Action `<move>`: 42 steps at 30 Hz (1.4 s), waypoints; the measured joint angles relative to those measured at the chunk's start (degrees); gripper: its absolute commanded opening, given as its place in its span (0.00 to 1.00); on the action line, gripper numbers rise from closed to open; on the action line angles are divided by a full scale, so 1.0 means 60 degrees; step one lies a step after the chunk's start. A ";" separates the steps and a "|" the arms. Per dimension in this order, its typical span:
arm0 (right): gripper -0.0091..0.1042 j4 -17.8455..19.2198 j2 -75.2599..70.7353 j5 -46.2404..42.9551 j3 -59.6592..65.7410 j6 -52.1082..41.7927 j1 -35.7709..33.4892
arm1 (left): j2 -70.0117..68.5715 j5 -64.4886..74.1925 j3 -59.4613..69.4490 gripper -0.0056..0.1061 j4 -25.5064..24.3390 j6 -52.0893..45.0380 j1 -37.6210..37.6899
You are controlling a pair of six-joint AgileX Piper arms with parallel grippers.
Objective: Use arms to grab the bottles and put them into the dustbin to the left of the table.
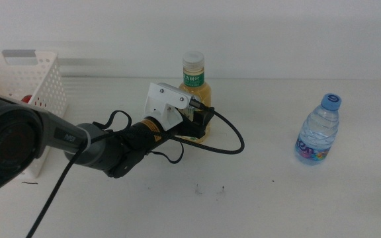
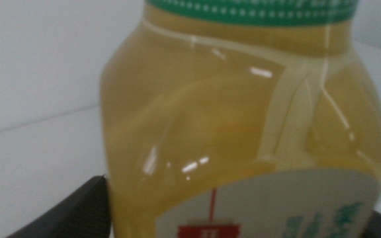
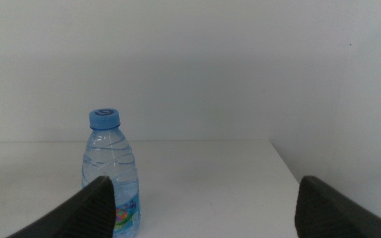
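We start with the tea bottle (image 1: 196, 92), which stands upright near the middle of the table (image 1: 276, 205), its long axis vertical and its white cap on top. The left gripper (image 1: 202, 122) has reached in from the left at the bottle's lower body; in the left wrist view the yellow bottle (image 2: 243, 132) fills the frame, lying straight ahead of the jaws and between them, with one dark jaw showing just beside its flank. We cannot tell whether the jaws are already pressing on it or only bracketing it, so we judge the grasp as not confirmed. The dustbin (image 1: 38, 82) lies behind and to the left of this gripper, at the table's left edge, with something red just visible inside it. The water bottle (image 1: 319, 130) stands upright well apart to the right, nearer the right arm, which is out of the middle view. The right gripper (image 3: 204, 205) has its jaws spread wide, and the water bottle (image 3: 111, 175) stands ahead of it, toward one jaw rather than centred. We think the lift turns on closing squarely across the tea bottle's width.
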State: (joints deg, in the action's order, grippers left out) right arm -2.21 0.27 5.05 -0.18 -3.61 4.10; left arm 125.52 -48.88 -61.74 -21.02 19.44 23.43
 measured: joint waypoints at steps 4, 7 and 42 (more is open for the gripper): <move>0.86 0.0000 0.0000 0.0000 0.0000 0.0000 0.0000 | 0.0277 0.0000 -0.0363 0.88 0.0109 0.0000 0.0000; 0.86 0.0000 0.0000 0.0000 0.0000 0.0000 0.0000 | 0.0401 0.0068 -0.0574 0.81 0.0155 -0.0020 0.0000; 0.86 0.0000 0.0000 0.0000 0.0000 0.0000 0.0000 | -0.5981 1.0768 -0.1526 0.26 -0.0011 0.1132 -0.0050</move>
State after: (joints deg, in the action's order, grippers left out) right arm -2.21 0.27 5.05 -0.18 -3.61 4.10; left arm 89.63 15.72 -70.89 -21.09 26.23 23.13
